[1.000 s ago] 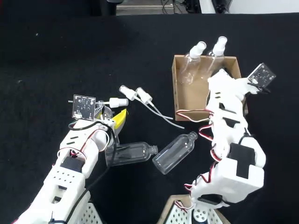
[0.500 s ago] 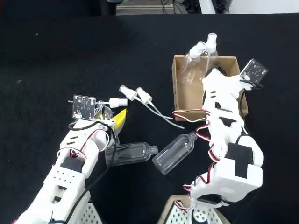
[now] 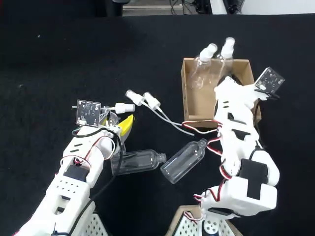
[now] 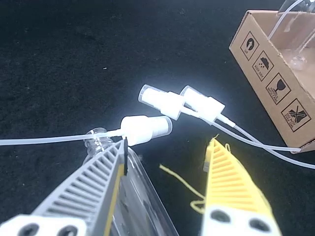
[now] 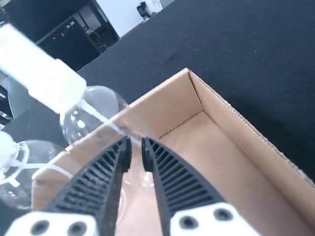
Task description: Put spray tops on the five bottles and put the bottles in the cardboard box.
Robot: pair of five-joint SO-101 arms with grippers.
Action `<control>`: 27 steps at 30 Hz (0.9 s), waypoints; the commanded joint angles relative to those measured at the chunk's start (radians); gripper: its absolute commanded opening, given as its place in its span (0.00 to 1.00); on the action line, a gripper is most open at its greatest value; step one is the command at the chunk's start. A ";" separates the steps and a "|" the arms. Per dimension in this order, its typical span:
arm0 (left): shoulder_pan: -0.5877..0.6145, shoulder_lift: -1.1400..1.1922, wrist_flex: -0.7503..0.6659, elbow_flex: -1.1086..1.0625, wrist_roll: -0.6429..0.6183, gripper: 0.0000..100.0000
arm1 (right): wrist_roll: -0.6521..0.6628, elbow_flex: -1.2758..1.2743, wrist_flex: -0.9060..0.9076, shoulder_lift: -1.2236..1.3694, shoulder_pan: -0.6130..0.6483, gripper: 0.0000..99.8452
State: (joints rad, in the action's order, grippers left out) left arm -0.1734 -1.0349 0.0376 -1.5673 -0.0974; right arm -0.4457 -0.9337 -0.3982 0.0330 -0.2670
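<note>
The left gripper (image 3: 119, 121) is gaping open, empty, and the nearest spray top (image 3: 125, 107) is lying just beyond its tips at 12 o'clock, its long axis running 9-to-3.

Left wrist view, outer side wall of the cardboard box (image 4: 266, 34): one row of four printed black square handling signs, each set tilted with the wall.
- First sign (image 4: 249, 44): upward arrow, this-way-up mark.
- Second sign (image 4: 262, 64): umbrella with drops, keep-dry mark.
- Third sign (image 4: 279, 88): stemmed glass, fragile mark.
- Fourth sign (image 4: 297, 114): a figure under a diagonal stroke; its meaning cannot be made out.

Small lettering legible under them, such as "UP" and "KEEP DRY".
</note>
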 commanded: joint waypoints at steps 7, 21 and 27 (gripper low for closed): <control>-0.004 -0.020 -0.025 0.015 -0.006 0.25 | 0.009 0.005 -0.026 -0.065 -0.025 0.01; -0.002 -0.020 -0.025 0.015 -0.006 0.25 | 0.011 0.058 -0.026 -0.010 -0.052 0.01; -0.002 -0.020 -0.025 0.015 -0.006 0.25 | 0.011 0.128 -0.025 0.082 -0.052 0.01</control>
State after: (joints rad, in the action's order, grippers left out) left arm -0.1734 -1.0349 0.0376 -1.5673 -0.0974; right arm -0.4457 -0.8738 -0.3982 0.1189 -0.2992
